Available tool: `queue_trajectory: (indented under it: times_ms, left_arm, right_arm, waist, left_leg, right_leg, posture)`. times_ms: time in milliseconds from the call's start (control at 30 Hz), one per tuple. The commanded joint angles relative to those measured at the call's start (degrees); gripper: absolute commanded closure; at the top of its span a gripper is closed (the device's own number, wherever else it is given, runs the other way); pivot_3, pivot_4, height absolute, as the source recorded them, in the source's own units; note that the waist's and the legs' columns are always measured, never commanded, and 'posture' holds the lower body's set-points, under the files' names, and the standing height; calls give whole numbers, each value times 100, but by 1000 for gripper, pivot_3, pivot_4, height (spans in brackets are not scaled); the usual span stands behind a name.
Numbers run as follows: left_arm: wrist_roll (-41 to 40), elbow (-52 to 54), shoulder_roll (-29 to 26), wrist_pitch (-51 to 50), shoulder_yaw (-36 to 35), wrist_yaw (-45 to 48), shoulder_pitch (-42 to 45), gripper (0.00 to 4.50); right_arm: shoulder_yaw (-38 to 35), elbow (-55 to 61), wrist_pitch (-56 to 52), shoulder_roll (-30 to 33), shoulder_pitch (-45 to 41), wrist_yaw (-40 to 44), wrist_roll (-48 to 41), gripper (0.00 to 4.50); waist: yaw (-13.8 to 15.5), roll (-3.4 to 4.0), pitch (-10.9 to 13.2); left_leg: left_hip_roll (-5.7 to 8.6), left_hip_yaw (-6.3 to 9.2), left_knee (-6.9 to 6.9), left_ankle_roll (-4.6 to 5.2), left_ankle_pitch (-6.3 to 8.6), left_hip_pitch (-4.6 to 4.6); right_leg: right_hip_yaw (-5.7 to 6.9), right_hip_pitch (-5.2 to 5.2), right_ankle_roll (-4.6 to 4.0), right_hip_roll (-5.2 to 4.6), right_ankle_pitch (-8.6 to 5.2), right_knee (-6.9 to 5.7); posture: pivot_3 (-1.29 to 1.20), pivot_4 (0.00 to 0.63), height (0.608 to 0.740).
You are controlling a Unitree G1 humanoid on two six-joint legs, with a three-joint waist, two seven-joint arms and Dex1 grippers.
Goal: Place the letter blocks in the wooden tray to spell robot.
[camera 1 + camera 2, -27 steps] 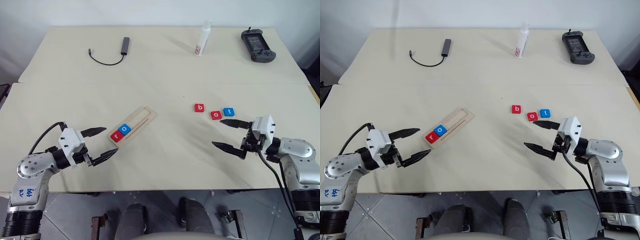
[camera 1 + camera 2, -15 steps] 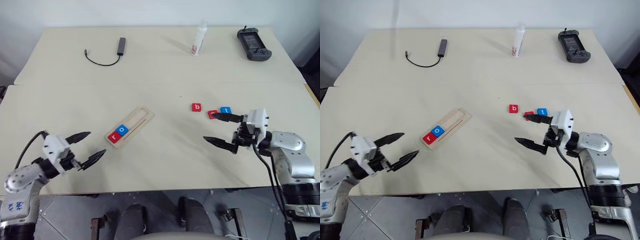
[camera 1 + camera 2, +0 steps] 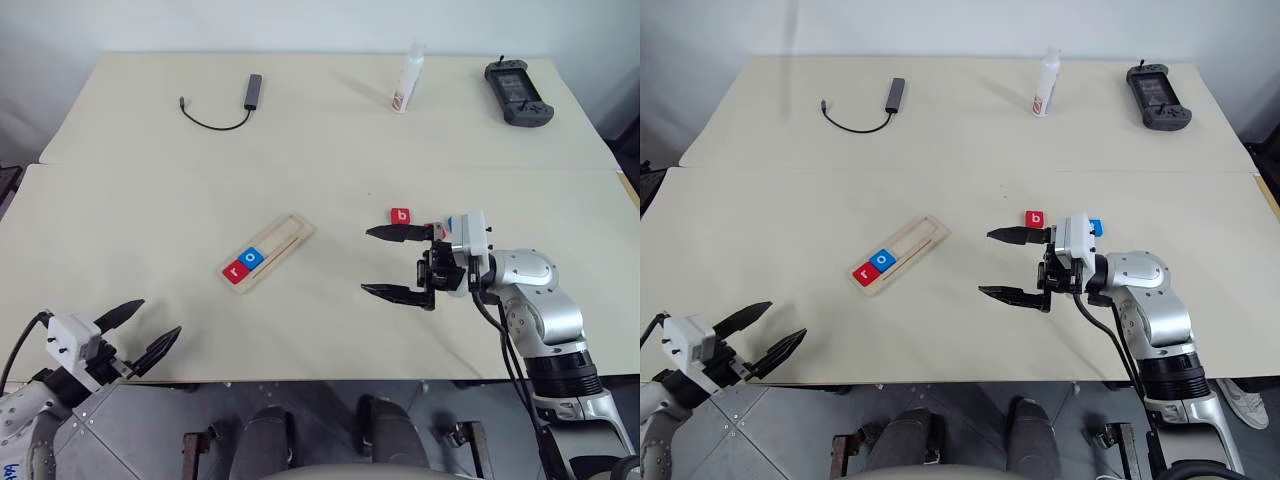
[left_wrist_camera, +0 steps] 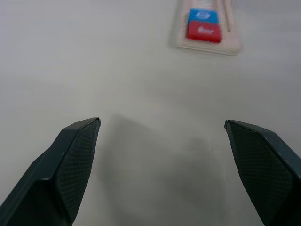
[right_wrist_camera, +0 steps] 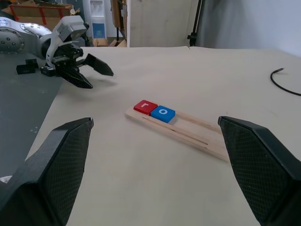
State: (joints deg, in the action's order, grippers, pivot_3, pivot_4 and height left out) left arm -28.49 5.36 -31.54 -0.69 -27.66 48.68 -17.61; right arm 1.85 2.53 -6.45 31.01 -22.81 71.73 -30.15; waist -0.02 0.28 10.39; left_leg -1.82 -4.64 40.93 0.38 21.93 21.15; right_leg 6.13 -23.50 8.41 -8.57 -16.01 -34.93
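Note:
The wooden tray lies slanted at mid-table, with a red r block and a blue o block side by side in its near end. A red b block lies on the table to the tray's right. Just right of it a blue block peeks out behind my right wrist. My right gripper hovers open and empty, pointing left toward the tray. At the front-left table edge my left gripper is open and empty, well short of the tray.
Along the table's far side lie a black cable with a hub, a white bottle and a black handheld controller. A seam runs across the table behind the tray.
My right gripper has swung left, from beside the loose blocks to in front of them. My left gripper has drawn back from the tray to the front-left edge. Both have stayed open.

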Motion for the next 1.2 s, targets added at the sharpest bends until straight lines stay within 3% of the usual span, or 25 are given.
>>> queue_trajectory:
  times_ms: [33, 267, 700, 967, 1200]
  left_arm:
    - [-146, 617, 28, -340, 319, -334, 480, 0]
    - [522, 388, -331, -741, 1209, -319, 1286, 0]
    - [952, -387, -388, -862, 1768, -236, 1934, 0]
    - [1061, -491, -480, -894, 1888, -117, 2017, 0]
    - [943, 310, -528, -1424, 1651, -466, 1585, 0]
  right_arm:
    - [-156, 130, 59, 97, 83, -57, 27, 43]
    - [-173, 239, -37, 113, 161, -214, 43, 43]
    - [-213, 740, -178, 23, 446, -653, -69, 43]
    - [-203, 816, -212, 0, 463, -756, -84, 43]
    - [-245, 836, -206, 36, 535, -792, -100, 43]
  waist:
    - [13, -1, 0]
    - [-74, -1, -2]
    - [17, -1, -2]
    - [-9, -1, -2]
    - [-13, -1, -2]
  left_leg:
    - [0, 2, 1, 0, 0, 1]
    - [1, -10, -6, -1, 0, -5]
    - [3, -3, 2, -1, -1, -3]
    - [3, -4, 1, -1, -1, -4]
    - [2, -4, -1, -1, -1, -4]
  right_leg:
    - [1, 0, 0, 0, 0, -1]
    - [-2, -5, 0, 4, 0, -2]
    - [-1, 1, -1, 4, 0, -4]
    - [0, 0, -1, 5, 0, -4]
    - [-1, 0, -1, 4, 0, -3]
  posture:
    - [0, 150, 740]
    - [0, 150, 740]
    - [0, 150, 740]
    - [0, 150, 740]
    - [0, 150, 740]
